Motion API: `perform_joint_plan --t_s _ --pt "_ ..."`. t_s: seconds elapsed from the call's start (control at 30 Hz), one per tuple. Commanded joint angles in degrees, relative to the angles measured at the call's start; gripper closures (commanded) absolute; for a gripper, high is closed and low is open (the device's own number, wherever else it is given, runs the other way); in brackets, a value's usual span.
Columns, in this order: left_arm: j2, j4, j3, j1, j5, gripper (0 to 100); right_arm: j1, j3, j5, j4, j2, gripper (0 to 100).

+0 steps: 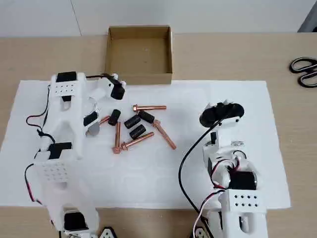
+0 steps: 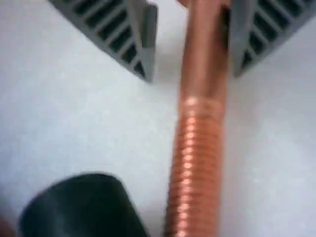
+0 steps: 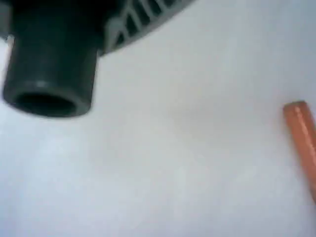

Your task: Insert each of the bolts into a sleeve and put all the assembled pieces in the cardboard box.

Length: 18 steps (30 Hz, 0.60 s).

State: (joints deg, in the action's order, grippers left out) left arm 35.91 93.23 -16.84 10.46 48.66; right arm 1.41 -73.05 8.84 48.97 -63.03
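A copper bolt [image 2: 197, 148] lies left of the loose pile, between the left gripper's [image 2: 192, 71] parted fingers and touching one, with a black sleeve [image 2: 79, 207] just beside it. The right gripper [image 1: 221, 114] clamps a second sleeve [image 3: 49, 64] above the white sheet [image 1: 148, 173].

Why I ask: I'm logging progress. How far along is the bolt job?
Nothing is finished: the cardboard box holds no pieces. In hand, the right gripper holds one sleeve, and the open left gripper straddles one bolt on the paper. Left: four loose bolts and four loose sleeves, then every insertion and boxing.
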Motion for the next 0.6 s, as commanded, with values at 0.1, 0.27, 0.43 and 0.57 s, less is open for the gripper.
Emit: perform_joint_plan --t_s 0.1,0.27,0.43,0.57 --pt "0.4 -0.4 -6.5 2.8 0.1 99 -0.6 0.3 0.5 -0.5 -1.2 99.1" --pt "0.3 1.4 -14.3 3.3 -2.9 99 -0.6 0.3 0.5 -0.5 -1.1 99.1" --pt "0.1 7.3 -23.5 1.7 -3.2 99 -0.6 0.3 0.5 -0.5 -1.1 99.1" --pt "-5.4 7.5 -21.6 1.0 -0.9 100 -0.6 0.3 0.5 -0.5 -1.1 99.1"
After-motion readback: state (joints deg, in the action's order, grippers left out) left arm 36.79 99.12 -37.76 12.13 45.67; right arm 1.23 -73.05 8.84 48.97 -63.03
